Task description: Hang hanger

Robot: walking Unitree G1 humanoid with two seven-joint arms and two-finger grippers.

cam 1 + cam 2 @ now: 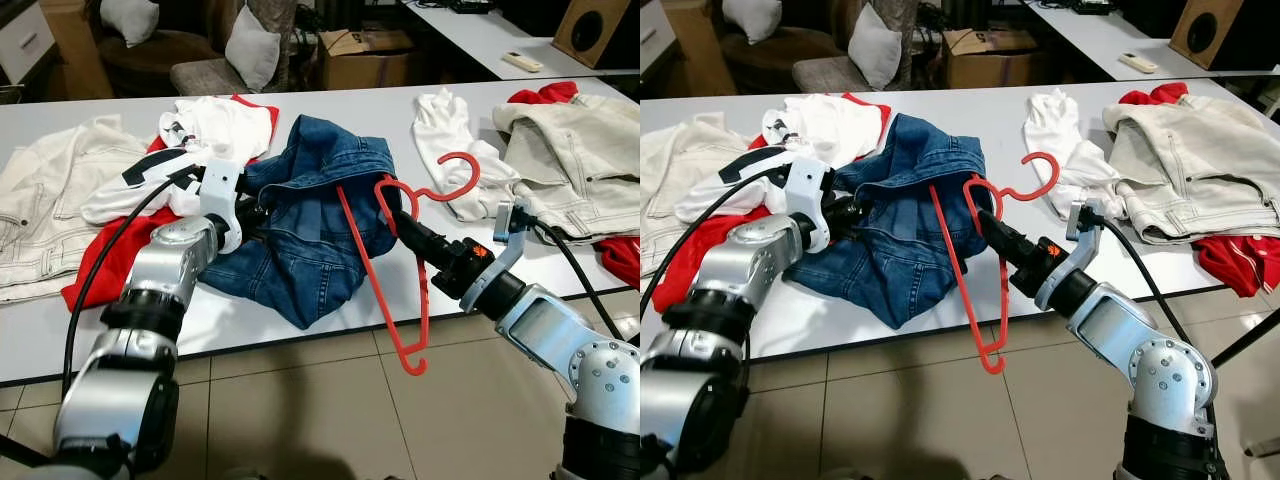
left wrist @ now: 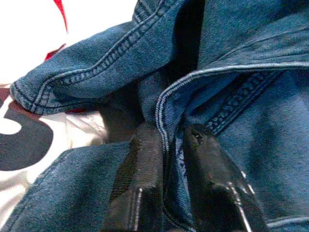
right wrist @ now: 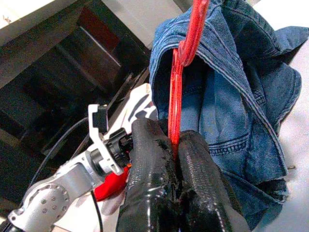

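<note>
Red hanger sits pinched in our right gripper, fingers pressed together on one of its thin bars; the wrist cam shows the bar running up from between the pads. Hanger is tilted: hook lies over the white table beyond the gripper, while the lower corner hangs past the table's front edge, above the tiled floor. One arm of the hanger goes into the blue denim jacket, which is bunched up mid-table, partly draped over the hanger.

Our left gripper is at the jacket's left side, fingers closed on a stitched denim seam, fabric fold caught between them.

Round that: white and red garments piled behind and left of the jacket, touching it; cream denim piece at far left. On the right, a white garment lies just beside the hook, and a cream jacket sits beyond with red cloth under it. Behind the table: a cardboard box, a cushioned chair w/ white pillow, a second table w/ a remote and a speaker.
</note>
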